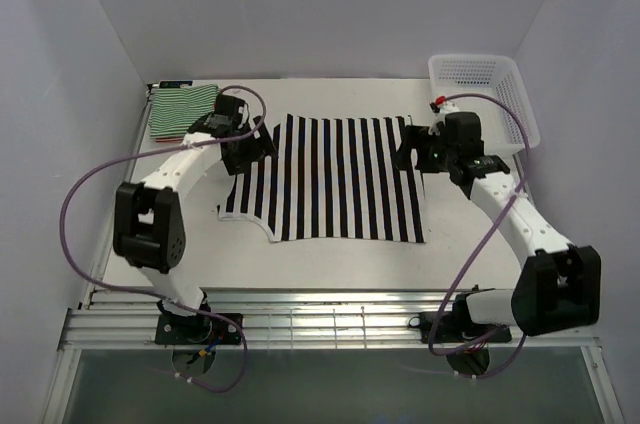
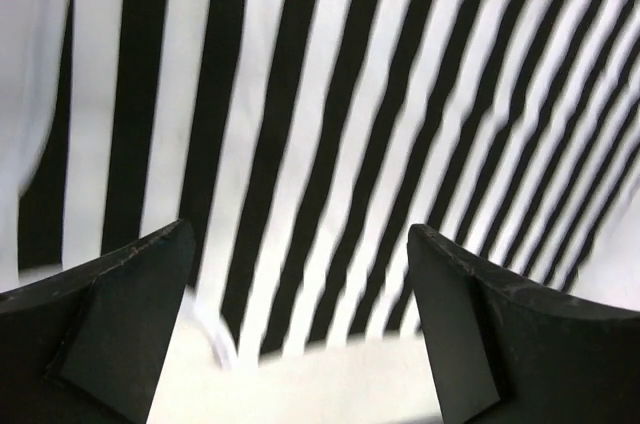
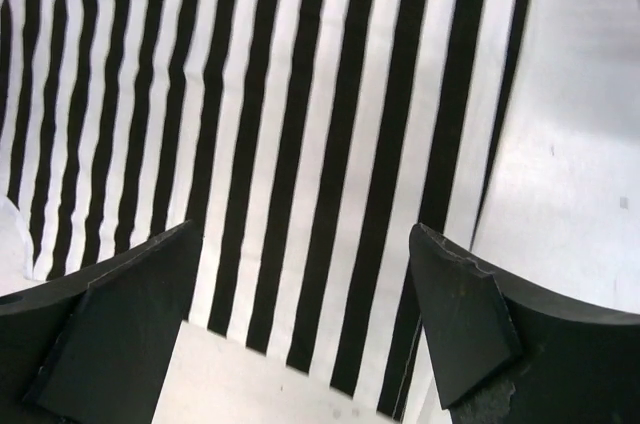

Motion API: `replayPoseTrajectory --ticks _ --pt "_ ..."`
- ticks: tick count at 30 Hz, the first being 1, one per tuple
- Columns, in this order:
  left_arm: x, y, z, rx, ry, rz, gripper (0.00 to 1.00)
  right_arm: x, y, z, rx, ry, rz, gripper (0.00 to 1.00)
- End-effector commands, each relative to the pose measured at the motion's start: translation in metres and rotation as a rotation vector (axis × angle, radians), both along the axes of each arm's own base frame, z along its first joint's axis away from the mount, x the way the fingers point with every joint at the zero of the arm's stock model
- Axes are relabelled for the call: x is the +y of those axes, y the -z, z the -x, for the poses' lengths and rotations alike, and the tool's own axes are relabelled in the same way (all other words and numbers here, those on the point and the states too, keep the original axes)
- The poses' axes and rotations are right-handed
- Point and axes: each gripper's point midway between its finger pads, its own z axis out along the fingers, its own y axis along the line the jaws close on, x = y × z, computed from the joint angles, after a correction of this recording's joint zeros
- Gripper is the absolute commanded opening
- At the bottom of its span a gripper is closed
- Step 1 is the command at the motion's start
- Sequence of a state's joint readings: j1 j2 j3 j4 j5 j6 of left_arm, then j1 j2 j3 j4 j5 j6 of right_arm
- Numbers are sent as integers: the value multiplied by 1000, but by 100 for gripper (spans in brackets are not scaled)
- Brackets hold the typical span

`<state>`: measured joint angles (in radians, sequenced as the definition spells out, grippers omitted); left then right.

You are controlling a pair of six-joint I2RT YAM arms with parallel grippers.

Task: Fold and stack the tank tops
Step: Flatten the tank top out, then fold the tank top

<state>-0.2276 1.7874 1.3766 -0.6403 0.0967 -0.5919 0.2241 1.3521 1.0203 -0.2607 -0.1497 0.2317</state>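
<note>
The black-and-white tank top (image 1: pixel 335 179) lies spread flat in the middle of the table. At the back left, the green-and-white tank top (image 1: pixel 185 102) sits folded, and a red-and-white edge (image 1: pixel 163 131) shows under it. My left gripper (image 1: pixel 262 144) hovers open over the spread top's far left edge, and the striped cloth (image 2: pixel 300 94) fills its wrist view between the fingers (image 2: pixel 130 304). Over the far right corner my right gripper (image 1: pixel 408 156) is open too, with the cloth (image 3: pixel 300 94) below and nothing held.
A white lattice basket (image 1: pixel 485 94) stands at the back right corner. Bare table (image 3: pixel 580 144) shows to the right of the cloth. White walls enclose the table on three sides. Purple cables loop out from both arms.
</note>
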Motion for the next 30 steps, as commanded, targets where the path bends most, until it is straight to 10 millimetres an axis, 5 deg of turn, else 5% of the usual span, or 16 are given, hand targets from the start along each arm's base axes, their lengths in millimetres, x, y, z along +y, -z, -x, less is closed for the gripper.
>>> replayPoseTrajectory --ticks 1,3,7,10,21,30 --pt "-9 -29 59 -35 -41 49 98 -19 29 35 80 114 -2 90" --pt "-9 -3 100 43 -64 47 98 -29 40 59 112 159 -6 90" --pt "-10 11 157 100 -87 87 98 -55 47 81 97 265 22 90" --pt "-9 30 179 157 -94 89 98 -65 55 89 94 310 34 90" --pt "-15 65 181 239 -119 78 91 -68 76 92 162 302 74 90" --pt "-13 91 189 333 -128 34 61 -76 86 94 181 324 109 90"
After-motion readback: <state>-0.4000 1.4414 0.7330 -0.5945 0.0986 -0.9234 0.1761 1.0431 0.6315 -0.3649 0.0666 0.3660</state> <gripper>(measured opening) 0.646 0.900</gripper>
